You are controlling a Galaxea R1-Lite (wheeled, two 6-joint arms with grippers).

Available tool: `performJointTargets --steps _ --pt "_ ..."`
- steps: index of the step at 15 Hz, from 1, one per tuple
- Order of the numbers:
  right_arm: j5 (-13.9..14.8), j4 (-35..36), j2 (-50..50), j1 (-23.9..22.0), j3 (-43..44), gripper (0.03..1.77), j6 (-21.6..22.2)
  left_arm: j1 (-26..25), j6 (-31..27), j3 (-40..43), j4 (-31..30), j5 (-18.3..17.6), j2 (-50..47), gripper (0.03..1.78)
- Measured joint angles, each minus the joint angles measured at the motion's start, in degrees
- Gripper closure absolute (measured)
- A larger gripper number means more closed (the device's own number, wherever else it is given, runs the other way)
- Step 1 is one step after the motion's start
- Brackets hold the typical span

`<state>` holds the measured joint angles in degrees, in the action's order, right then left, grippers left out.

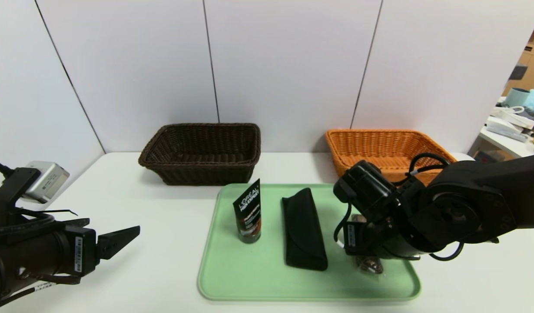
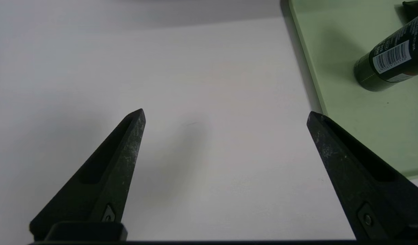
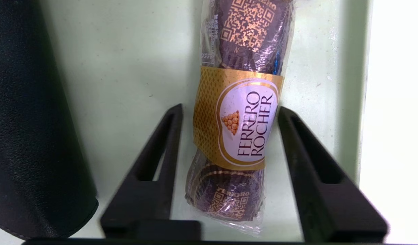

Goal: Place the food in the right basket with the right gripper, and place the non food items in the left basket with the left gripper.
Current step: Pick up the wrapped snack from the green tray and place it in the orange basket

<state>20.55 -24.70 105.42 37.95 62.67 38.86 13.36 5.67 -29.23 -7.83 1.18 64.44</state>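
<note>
Right tool point(image 3: 229, 112) low over green tray point(image 1: 258, 278), fingers apart astride Ferrero Rocher pack point(image 3: 237, 126), left tool point(image 2: 226, 115) spread wide above worktop point(image 2: 195, 68), left of tray.

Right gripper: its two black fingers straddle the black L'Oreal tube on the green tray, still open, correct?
Not the tube. In the right wrist view the right gripper straddles the clear-wrapped brown and gold Ferrero Rocher pack on the pale green plastic tray, fingers open on either side. The black L'Oreal tube stands further left, untouched, in the head view.
</note>
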Motion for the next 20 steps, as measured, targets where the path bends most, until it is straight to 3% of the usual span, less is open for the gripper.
performJointTargets --steps 2,3,10,20 --pt "0.02 0.0 0.06 0.0 0.0 1.16 0.0 0.0 0.0 -0.01 0.0 0.0 0.0 0.12" --pt "0.09 0.04 0.06 0.0 0.09 1.62 0.05 0.0 0.0 -0.01 0.0 0.02 0.0 0.12" --pt "0.52 0.01 -0.27 0.0 -0.05 1.62 0.2 0.0 -0.02 0.0 0.0 0.0 -0.09 0.12" --pt "7.47 0.48 -6.25 -0.17 1.99 1.62 -3.23 0.02 -0.05 -0.01 -0.02 -0.09 0.06 0.12"
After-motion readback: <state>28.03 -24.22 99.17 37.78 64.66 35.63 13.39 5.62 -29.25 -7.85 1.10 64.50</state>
